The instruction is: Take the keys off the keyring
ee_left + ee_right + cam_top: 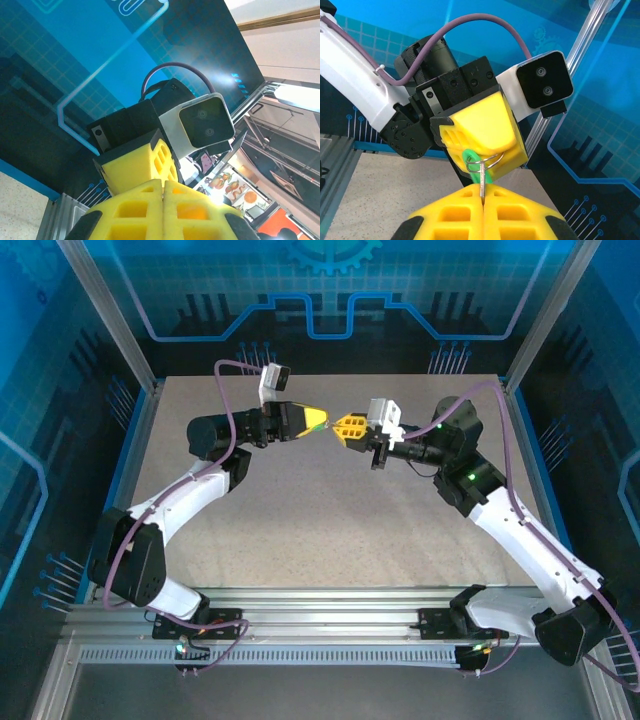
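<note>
Keyring [491, 160] — axis from left gripper [479, 150] to right gripper [482, 197] (green tag [470, 159] leftward) — both pinching it

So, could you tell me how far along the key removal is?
Nothing looks removed yet. In hand: the left pincer grips the keyring beside the green tag, the right pincer pinches a metal piece, joined to it, held mid-air. Left: sliding each key off.

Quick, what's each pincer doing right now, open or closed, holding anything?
Left pincer: closed on the keyring, at its green end.
Right pincer: closed on a metal key.
</note>
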Available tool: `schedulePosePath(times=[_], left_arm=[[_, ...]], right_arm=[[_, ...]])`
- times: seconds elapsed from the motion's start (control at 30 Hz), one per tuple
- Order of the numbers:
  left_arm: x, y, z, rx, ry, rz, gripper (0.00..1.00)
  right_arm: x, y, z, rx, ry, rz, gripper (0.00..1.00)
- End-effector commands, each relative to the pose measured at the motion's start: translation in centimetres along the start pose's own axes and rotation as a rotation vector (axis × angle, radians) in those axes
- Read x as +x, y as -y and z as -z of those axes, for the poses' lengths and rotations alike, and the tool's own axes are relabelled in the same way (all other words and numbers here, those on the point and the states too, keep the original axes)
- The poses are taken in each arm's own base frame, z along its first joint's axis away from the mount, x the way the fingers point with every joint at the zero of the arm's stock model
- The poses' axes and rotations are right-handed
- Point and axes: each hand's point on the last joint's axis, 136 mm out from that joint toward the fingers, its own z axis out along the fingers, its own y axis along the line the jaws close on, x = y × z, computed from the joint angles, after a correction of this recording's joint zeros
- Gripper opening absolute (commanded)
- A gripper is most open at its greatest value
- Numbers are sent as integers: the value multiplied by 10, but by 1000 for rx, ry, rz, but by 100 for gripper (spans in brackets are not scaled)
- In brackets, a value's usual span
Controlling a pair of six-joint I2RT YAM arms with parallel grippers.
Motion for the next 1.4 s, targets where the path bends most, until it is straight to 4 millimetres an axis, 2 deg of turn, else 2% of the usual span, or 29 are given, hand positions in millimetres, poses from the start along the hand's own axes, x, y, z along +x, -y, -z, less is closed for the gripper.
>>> schedulePosePath(times=[0.0,0.03,0.1,0.27,0.37,0.53,0.67,0.8,1.0,1.37], left_arm=[[-27,25,14,19,136,-122,0],[-27,24,14,15,139,-126,6],[-29,21,20,3,167,-131,25],[-40,6,47,-66,256,-145,37],[-40,-1,56,-93,259,-149,43],[-32,-14,58,-158,203,-155,49],[-24,-20,56,-179,147,-146,55],[-16,-17,49,-160,76,-135,60],[5,-4,22,-94,-88,-118,60],[23,0,-3,-27,-209,-79,61]], right_arm=[[-12,0,7,24,21,22,0],[-12,1,7,24,17,20,0],[-11,2,6,25,4,12,0],[-3,1,7,22,-35,-10,0],[4,-1,8,14,-48,-26,0],[13,-6,10,-53,-51,-69,0],[10,-13,14,-152,-19,-113,0],[8,-15,16,-249,3,-166,0],[3,-13,14,-351,29,-212,0],[-1,-14,14,-401,39,-237,0]])
